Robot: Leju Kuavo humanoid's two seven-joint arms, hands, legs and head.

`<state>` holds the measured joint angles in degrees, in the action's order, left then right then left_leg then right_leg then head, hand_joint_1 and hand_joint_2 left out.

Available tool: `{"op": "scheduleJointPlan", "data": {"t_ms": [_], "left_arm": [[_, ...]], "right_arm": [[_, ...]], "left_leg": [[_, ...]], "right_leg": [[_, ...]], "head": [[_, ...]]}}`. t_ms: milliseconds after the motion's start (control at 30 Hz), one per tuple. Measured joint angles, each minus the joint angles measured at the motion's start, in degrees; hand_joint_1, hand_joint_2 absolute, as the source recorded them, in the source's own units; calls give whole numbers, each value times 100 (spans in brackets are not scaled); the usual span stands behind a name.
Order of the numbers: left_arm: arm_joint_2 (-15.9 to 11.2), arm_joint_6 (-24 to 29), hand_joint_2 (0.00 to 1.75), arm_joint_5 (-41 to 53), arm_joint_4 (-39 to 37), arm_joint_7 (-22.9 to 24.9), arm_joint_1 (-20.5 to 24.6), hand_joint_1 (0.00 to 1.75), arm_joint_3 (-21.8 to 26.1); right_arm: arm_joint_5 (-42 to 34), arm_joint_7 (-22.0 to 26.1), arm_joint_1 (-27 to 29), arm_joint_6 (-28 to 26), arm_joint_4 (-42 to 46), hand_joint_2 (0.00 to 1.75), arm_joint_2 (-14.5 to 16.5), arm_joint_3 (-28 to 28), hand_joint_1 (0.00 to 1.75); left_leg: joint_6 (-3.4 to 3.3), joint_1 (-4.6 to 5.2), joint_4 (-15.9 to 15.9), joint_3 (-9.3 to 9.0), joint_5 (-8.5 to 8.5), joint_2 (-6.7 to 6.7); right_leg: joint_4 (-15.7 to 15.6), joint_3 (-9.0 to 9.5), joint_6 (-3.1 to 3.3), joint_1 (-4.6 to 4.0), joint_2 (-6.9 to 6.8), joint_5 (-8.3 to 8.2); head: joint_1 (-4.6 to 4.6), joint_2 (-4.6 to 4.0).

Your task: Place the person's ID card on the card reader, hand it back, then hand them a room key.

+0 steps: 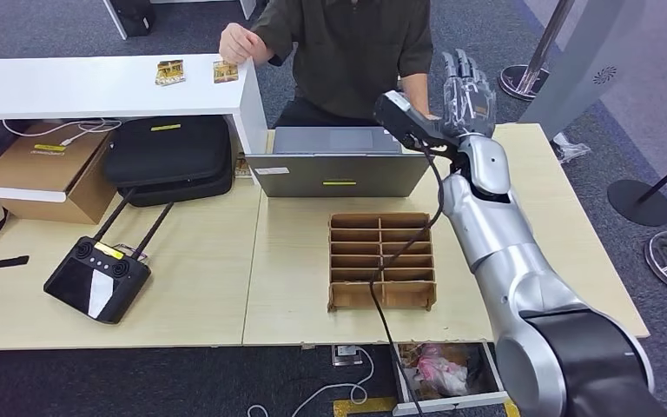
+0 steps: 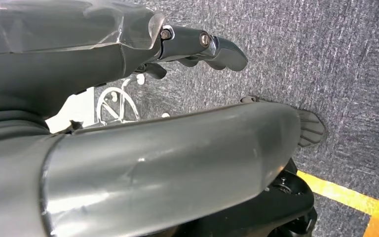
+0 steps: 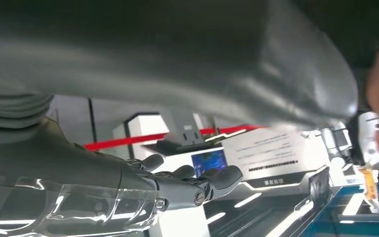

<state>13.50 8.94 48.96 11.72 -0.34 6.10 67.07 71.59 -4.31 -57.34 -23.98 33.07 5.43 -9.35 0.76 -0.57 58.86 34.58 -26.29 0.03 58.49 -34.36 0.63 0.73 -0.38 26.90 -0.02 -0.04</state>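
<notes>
silver right arm rises from the near right corner of the head view and reaches forward over the pale wooden table [image 1: 182, 287], forearm upright and wrist above the table's far edge. its right hand [image 1: 467, 91] is raised, fingers [image 1: 460, 78] straight, apart and pointing up, holding nothing; the right wrist view shows the same dark fingers extended with nothing between them. the left hand [image 2: 197, 47] hangs over grey carpet in the left wrist view, its fingers loosely extended and apart around nothing. on the table just left of the right forearm sits a brown cardboard divider tray [image 1: 382, 261] with two columns of empty slots, a black cable [image 1: 399, 252] running across it. beyond that stands a grey laptop [image 1: 337, 162]. to the near left lies a black remote controller [image 1: 97, 278] with two antennas; further back are a black soft case [image 1: 169, 156] and a cardboard box [image 1: 43, 169]. past the laptop a person in a dark shirt [image 1: 352, 52] sits, one hand just beside the robot's raised fingers, the other hand [image 1: 239, 42] over the white counter [image 1: 95, 87] at the far left, touching one of two small gold-patterned cards [image 1: 225, 70], well apart from the robot's hand. i cannot tell which card is the id.
</notes>
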Motion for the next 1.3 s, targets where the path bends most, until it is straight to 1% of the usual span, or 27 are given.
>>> {"op": "scheduleJointPlan", "data": {"t_ms": [167, 267, 367, 600, 667, 733, 867, 1000, 1100, 1200, 1300], "left_arm": [[-3, -1, 0, -138, 0, -78, -5, 0, 78], [-12, -1, 0, -158, 0, -103, -18, 0, 133], [-20, -1, 0, -163, 0, -105, -18, 0, 147], [-21, 5, 0, -172, 0, -126, -18, 0, 150], [-21, 30, 0, -196, 0, -178, -20, 0, 155], [-17, 113, 0, -235, 0, -245, -30, 0, 175], [26, 333, 0, -334, 0, -298, -64, 0, 278], [58, 364, 0, -381, 0, -281, -80, 0, 334], [66, 351, 0, -404, 0, -234, -88, 0, 390], [64, 278, 0, -418, 0, -175, -110, 0, 423], [63, 228, 0, -419, 0, -163, -113, 0, 433]], "right_arm": [[138, 61, 228, 61, 197, 0, -464, -1, 0], [141, 100, 303, 68, 272, 0, -678, 1, 0], [142, 105, 348, 82, 324, 0, -787, 2, 0], [136, 74, 396, 66, 399, 0, -903, 2, 0], [88, 74, 434, 40, 453, 0, -1016, 9, 0], [-1, 128, 504, 34, 545, 0, -1220, 47, 0], [-83, 268, 663, 202, 822, 175, -1805, 186, 0], [-318, 333, 908, 801, 1259, 175, -2302, 289, 0], [-844, 437, 1262, 1265, 1718, 175, -2639, 410, 0], [-1649, 539, 1815, 1686, 2377, 175, -2985, 648, 0], [-2130, 558, 2469, 1816, 3043, 175, -3286, 937, 0]], "left_leg": [[-3, 1, 2, 0, -2, -1], [-4, 0, 2, 0, -3, 2], [-4, -1, 1, -2, -4, 6], [-4, -2, 1, -4, -3, 4], [-4, -2, 1, -3, -3, -1], [-5, 0, 3, 0, -3, -12], [-12, 4, 9, 11, -8, -26], [-25, 5, 13, 8, -16, -17], [-27, 3, 16, 9, -17, -32], [-30, 3, 16, 11, -20, -45], [-36, 3, 15, 15, -26, -44]], "right_leg": [[-2, 0, -1, 1, -1, 0], [-2, 0, -1, 1, 3, 0], [-1, -1, 0, 0, 8, 0], [-1, -3, 0, -1, 6, 0], [-2, -1, -1, -1, -1, 0], [-5, 2, -3, 0, -13, 1], [-11, 5, -7, 4, -25, 0], [-19, 6, -11, 4, -18, -1], [-21, 10, -21, 3, -33, 7], [-21, 13, -28, 3, -42, 12], [-21, 12, -31, 3, -42, 16]], "head": [[0, 0], [0, 0], [-1, 0], [-2, 0], [-1, 0], [-1, 0], [1, 0], [-1, 0], [-1, 0], [-2, 0], [-1, 0]]}}
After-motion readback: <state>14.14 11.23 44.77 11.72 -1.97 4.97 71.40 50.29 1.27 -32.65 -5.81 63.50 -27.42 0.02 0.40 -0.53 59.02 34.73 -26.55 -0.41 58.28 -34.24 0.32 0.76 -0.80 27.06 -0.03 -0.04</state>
